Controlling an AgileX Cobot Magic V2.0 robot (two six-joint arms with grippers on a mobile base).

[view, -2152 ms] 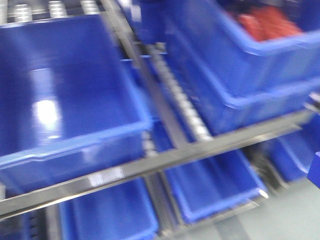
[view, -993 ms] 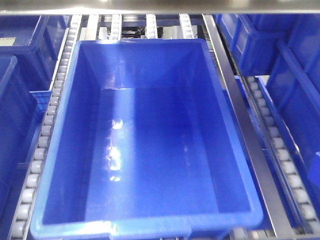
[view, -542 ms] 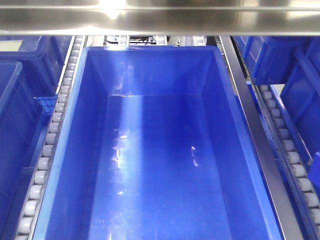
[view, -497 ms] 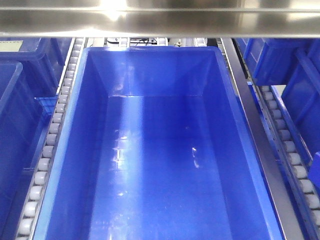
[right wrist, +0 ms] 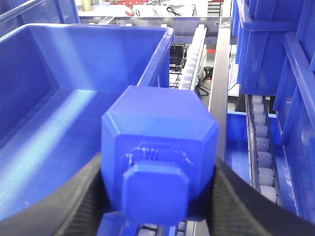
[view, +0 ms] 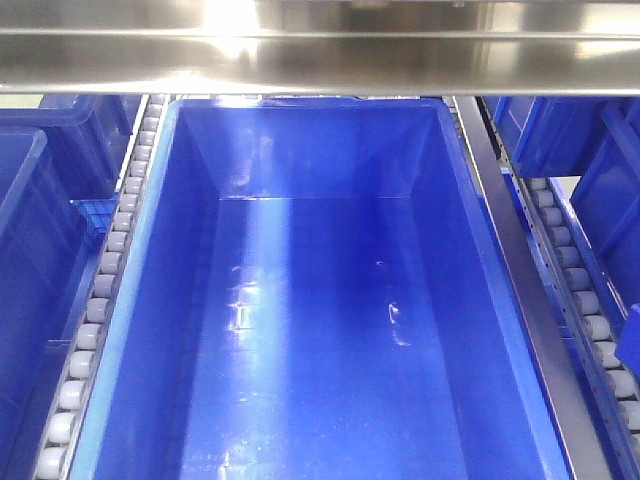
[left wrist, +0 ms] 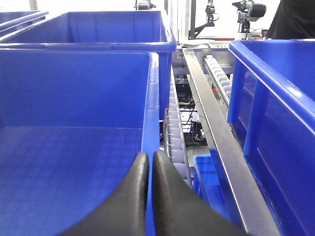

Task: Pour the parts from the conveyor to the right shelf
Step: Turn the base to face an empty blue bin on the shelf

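Observation:
The part, a bright blue block (right wrist: 160, 128) with a raised stud facing the camera, fills the right wrist view. My right gripper (right wrist: 158, 169) is shut on it, a black finger on each side. The block hangs over the right-hand rim of a large empty blue bin (right wrist: 59, 98) on the right shelf (view: 320, 45). In the front view that bin (view: 320, 330) lies straight below, with nothing in it. My left gripper (left wrist: 149, 158) is shut with nothing in it, above the right wall of a blue bin (left wrist: 74, 113). The conveyor is out of view.
Rows of white rollers (view: 100, 290) and steel rails (view: 520, 300) flank the bin. Other blue bins stand at left (view: 30, 250) and right (view: 610, 200). A steel crossbar spans the top of the front view. A lower bin (left wrist: 209, 174) shows between the rails.
The front view swung across the shelf, then settled over the empty bin and closed in on it. The steel crossbar has dropped lower in the picture.

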